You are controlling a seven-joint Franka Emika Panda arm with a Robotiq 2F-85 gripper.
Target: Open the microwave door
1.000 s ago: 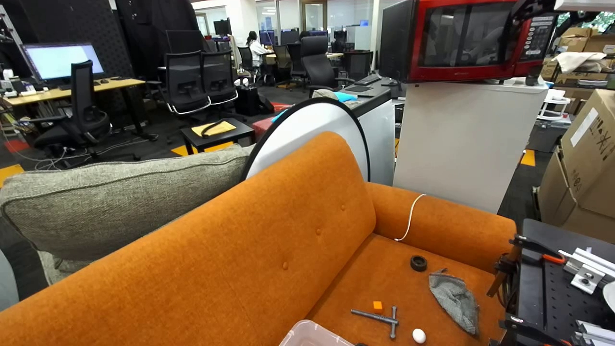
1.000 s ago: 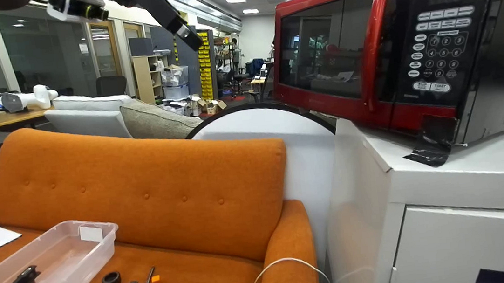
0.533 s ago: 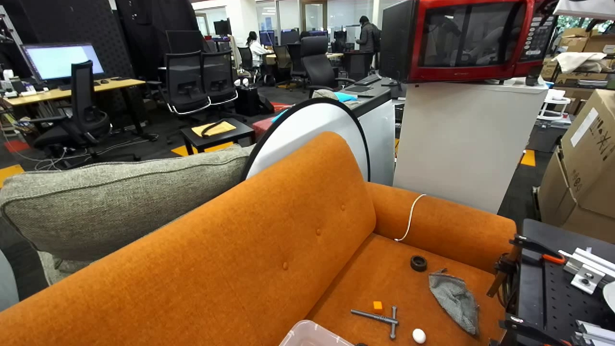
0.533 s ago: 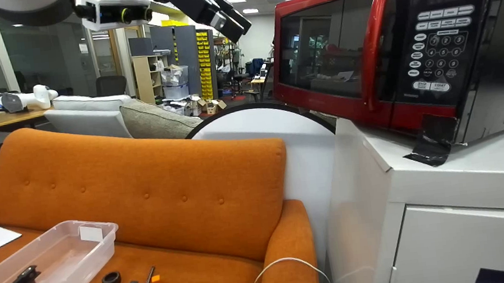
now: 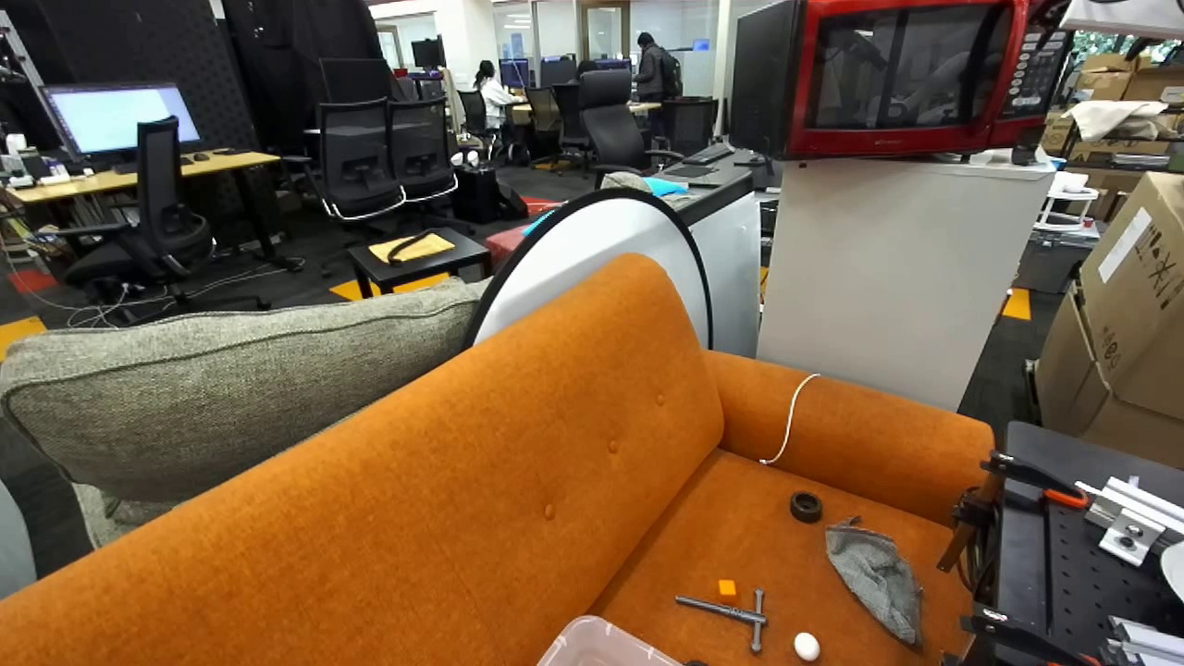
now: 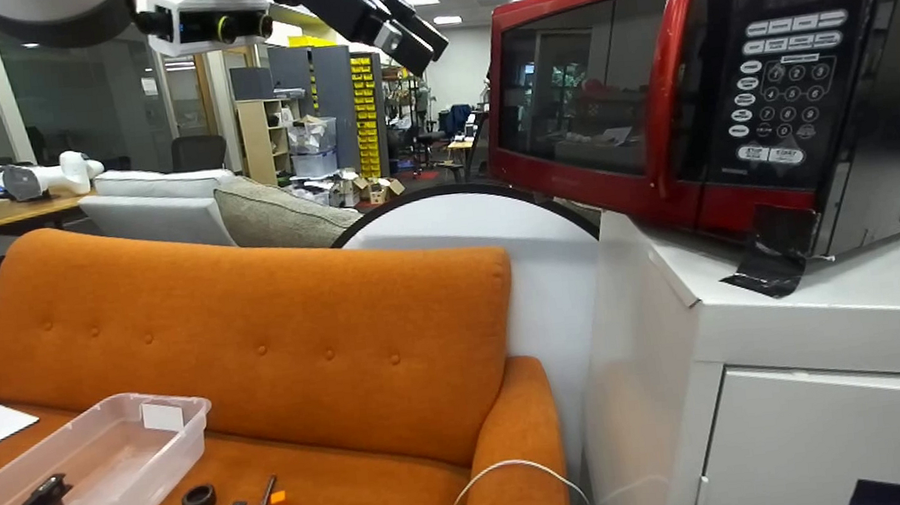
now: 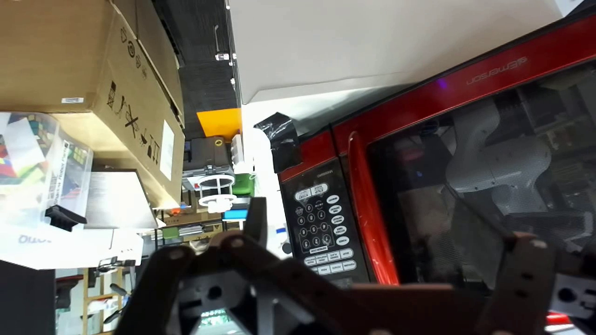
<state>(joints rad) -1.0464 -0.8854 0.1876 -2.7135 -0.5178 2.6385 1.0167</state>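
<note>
The red microwave (image 6: 762,195) stands on a white cabinet, with its door (image 5: 906,69) shut in both exterior views. The door's curved red handle (image 6: 673,70) stands beside the keypad. My gripper (image 6: 418,48) hangs in the air left of the door in an exterior view, apart from the handle. In the wrist view my gripper (image 7: 356,200) is open, its dark fingers (image 7: 256,221) spread wide. The handle (image 7: 368,218) and keypad (image 7: 321,223) show between the fingers, beyond them. Nothing is held. The handle's top end is hidden behind the gripper in the wrist view.
The white cabinet (image 6: 824,313) bears the microwave, with black tape (image 6: 776,252) at its front corner. An orange sofa (image 6: 255,306) and a round white reflector (image 6: 488,215) stand beside it. Cardboard boxes (image 5: 1128,314) are stacked nearby. A black perforated table (image 5: 1073,555) carries clamps.
In an exterior view, my arm and gripper moved right and closer between one second and half a second ago, then held nearly still. The arm no longer covers the handle side. A person walks in the background.
</note>
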